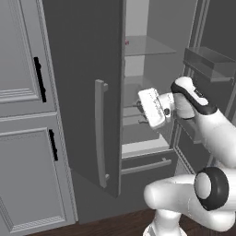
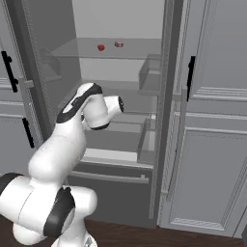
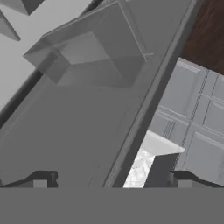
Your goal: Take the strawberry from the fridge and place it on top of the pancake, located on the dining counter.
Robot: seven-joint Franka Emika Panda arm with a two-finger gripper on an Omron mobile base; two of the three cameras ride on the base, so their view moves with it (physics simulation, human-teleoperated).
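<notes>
Fridge [image 2: 116,29]: doors stand apart, pale interior exposed; judged so because the berry must come out from inside.
Left door [image 1: 83,92]: swung toward the base, bar handle [image 1: 100,133] facing out; it screens most of the interior in the left base view.
Right door [image 2: 166,106]: swung out edge-on, with bins [image 2: 149,72] on its inner face; the bins look bare as far as can be told.
Bottom drawer [image 2: 111,176]: closed, below the open compartment.
Arm [image 2: 82,116]: reaches into the opening at mid height, well below the top shelf; judged an approach stage, hand not yet raised to the berry.
Gripper [image 3: 111,181]: released, jaws wide apart, nothing between the tips; hand view looks along a door bin and the door edge.
Top shelf [image 2: 140,50]: glass, holds two small items near its middle.
Strawberry [image 2: 101,47]: deep red, on the top shelf, left of the other item, untouched.
Pinkish lump [image 2: 118,44]: paler, just beside the berry on its right, apart from it.
Lower shelves [image 2: 130,128]: no contents visible.
Next: hand must rise to the top shelf and take the darker item.
</notes>
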